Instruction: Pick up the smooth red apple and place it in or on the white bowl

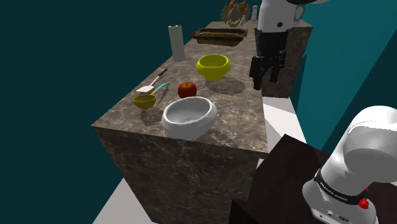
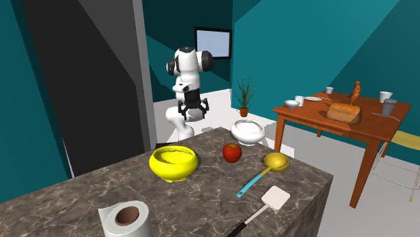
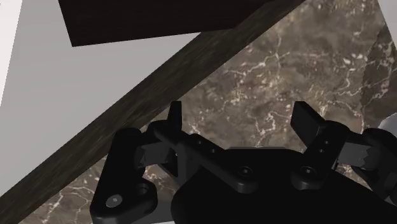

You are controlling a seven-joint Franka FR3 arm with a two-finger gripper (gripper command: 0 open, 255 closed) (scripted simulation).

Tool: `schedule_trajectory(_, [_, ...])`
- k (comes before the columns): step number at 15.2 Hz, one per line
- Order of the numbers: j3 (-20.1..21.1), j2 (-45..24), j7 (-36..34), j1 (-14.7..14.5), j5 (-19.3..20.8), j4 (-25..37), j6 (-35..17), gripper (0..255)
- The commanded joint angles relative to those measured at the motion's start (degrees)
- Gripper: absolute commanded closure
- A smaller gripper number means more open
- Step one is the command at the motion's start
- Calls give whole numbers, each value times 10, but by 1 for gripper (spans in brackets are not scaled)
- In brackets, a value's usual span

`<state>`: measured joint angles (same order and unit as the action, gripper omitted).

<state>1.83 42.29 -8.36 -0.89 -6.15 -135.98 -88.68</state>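
Apple on the worktop, between white bowl and yellow bowl, untouched and well apart from the gripper, raised over the worktop's edge with fingers spread apart and nothing between them.

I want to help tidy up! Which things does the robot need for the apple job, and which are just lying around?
Needed: red apple, white bowl, gripper.
Just lying about: big yellow bowl, yellow scoop, white spatula, paper roll.
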Motion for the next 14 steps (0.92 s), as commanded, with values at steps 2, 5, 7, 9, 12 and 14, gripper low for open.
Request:
schedule_trajectory(2, [6, -21, 2, -3, 1, 11, -12, 0])
schedule_trajectory(5, [22, -82, 6, -12, 6, 49, -46, 0])
schedule_trajectory(7, [33, -122, 8, -18, 11, 78, -65, 0])
schedule_trajectory(9, [45, -162, 9, -22, 18, 108, -81, 0])
schedule_trajectory(12, [62, -222, 9, -28, 31, 158, -100, 0])
schedule_trajectory(14, [74, -262, 8, -33, 42, 194, -110, 0])
